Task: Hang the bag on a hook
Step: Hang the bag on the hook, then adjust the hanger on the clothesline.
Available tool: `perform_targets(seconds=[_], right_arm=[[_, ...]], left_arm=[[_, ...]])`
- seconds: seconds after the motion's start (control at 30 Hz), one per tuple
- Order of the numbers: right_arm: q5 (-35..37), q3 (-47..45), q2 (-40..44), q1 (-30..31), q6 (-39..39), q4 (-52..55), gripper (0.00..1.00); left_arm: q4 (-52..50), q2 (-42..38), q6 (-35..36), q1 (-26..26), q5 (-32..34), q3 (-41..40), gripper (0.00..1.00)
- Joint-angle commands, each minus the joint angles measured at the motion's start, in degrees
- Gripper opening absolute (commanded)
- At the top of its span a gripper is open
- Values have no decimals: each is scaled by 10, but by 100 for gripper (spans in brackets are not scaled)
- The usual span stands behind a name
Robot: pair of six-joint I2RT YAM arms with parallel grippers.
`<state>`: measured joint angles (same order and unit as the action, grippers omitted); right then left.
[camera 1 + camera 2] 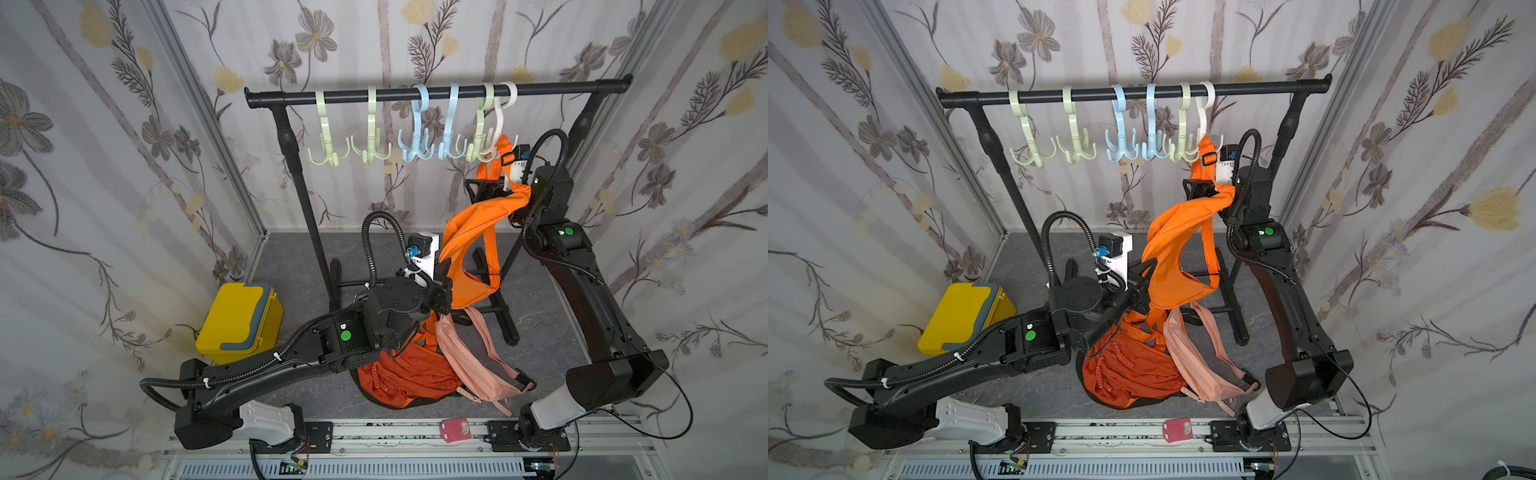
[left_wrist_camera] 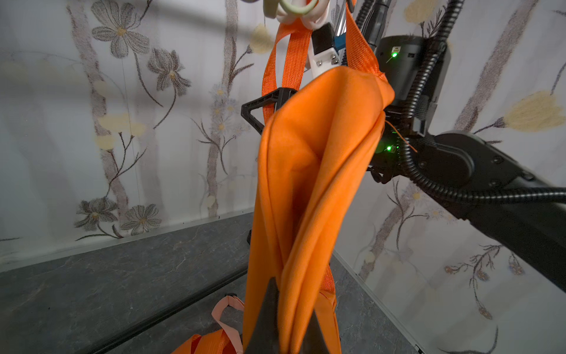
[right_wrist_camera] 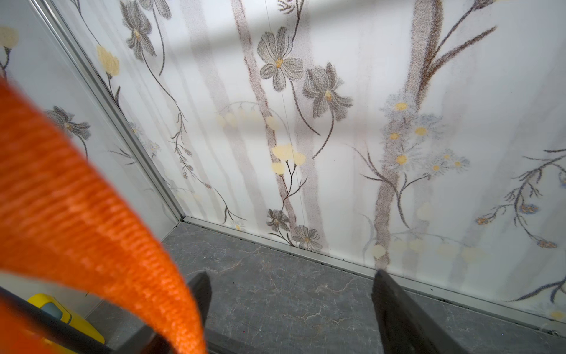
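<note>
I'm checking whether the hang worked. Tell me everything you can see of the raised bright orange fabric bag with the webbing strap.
The bright orange fabric bag is soft and folded lengthwise, hanging slanted. Its ribbed webbing strap, with a black buckle, loops over the white plastic hook. The left gripper pinches its lower end; the open right gripper sits beside the strap.

Under my arms lies a grey marbled tabletop [image 1: 540, 316]. The black clothes rack [image 1: 309, 216] stands on it toward the back wall. A yellow lunch box [image 1: 239, 322] with a grey lid sits by the left wall. Near the front a rumpled orange backpack [image 1: 409, 380] lies slumped, with a pink sling bag [image 1: 473, 357] sprawled beside and partly over it.
</note>
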<state>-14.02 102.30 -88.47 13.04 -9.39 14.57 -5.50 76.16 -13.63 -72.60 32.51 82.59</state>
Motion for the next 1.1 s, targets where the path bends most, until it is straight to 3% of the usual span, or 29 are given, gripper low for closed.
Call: perform_targets(seconds=[0.0,0.03,0.23,0.37,0.43,0.63,0.8,1.0,1.03,1.07], right_arm=[[39,-45,41,0,-3,-37,86],[56,-62,55,0,-3,-37,87],[138,-138,125,-4,-6,-38,96],[145,-153,155,-4,-6,-42,96],[139,-157,164,-4,-6,-47,96],[-1,-197,179,-3,-16,-136,98],[-79,-170,126,0,-37,-182,99],[-104,-97,47,23,-48,-209,100],[-116,-82,35,23,-53,-209,94],[-120,-66,28,23,-54,-201,72]], left_arm=[[12,-8,-33,10,-22,-35,28],[15,-10,-41,16,-31,-45,35],[18,4,-60,40,-79,-59,47],[20,24,-61,48,-105,-56,61],[30,23,-64,52,-116,-62,62],[67,-11,-76,68,-133,-112,63],[81,-55,-83,78,-131,-141,64],[97,-98,-85,89,-115,-166,66],[98,-101,-85,90,-115,-167,66],[98,-105,-86,91,-113,-167,67]])
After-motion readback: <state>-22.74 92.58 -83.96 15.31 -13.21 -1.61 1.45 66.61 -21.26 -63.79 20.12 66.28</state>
